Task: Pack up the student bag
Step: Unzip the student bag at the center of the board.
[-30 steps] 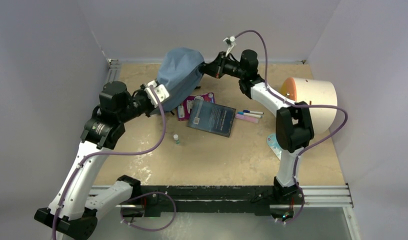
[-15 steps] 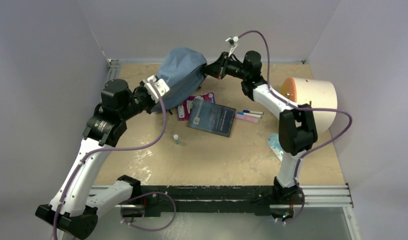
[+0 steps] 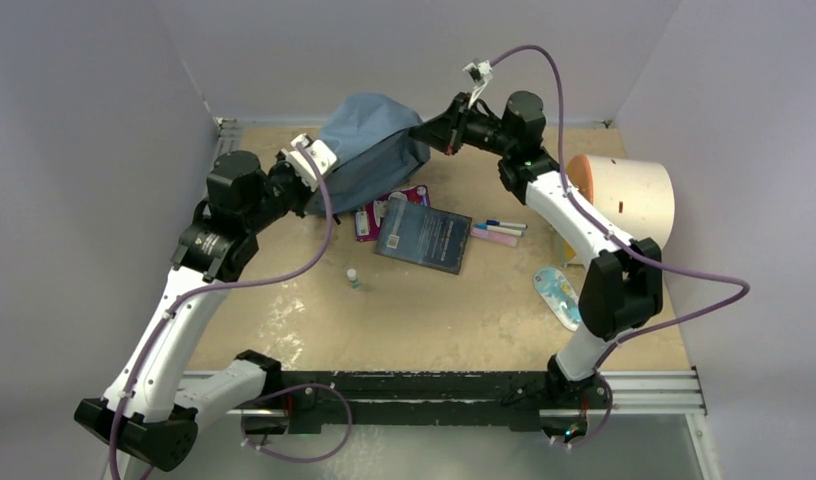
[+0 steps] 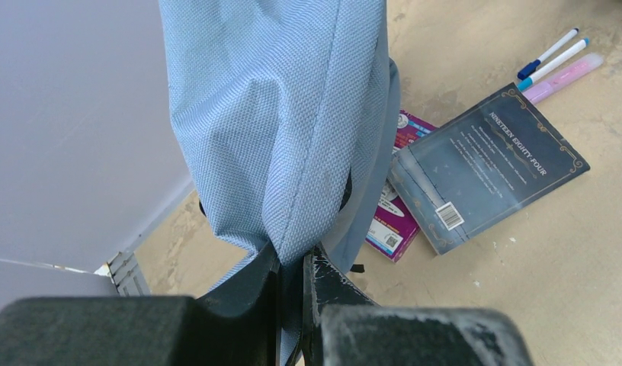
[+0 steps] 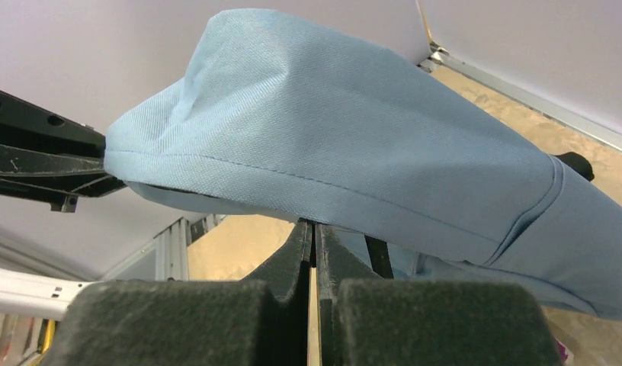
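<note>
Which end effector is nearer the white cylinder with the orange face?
Right. The right end effector sits at the student bag's edge facing the white cylinder; the left end effector pinches the bag's opposite side, farther away.

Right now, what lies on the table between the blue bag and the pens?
A dark book, lying over part of a pink-purple packet that sits nearer the student bag; the pens lie just past the book. The top view shows this.

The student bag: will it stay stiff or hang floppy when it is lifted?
Probably floppy: the student bag drapes and creases where the left hand pinches it. Likely light, since one pinched fold seems to hold it up. It may sag rather than slide if pushed.
</note>
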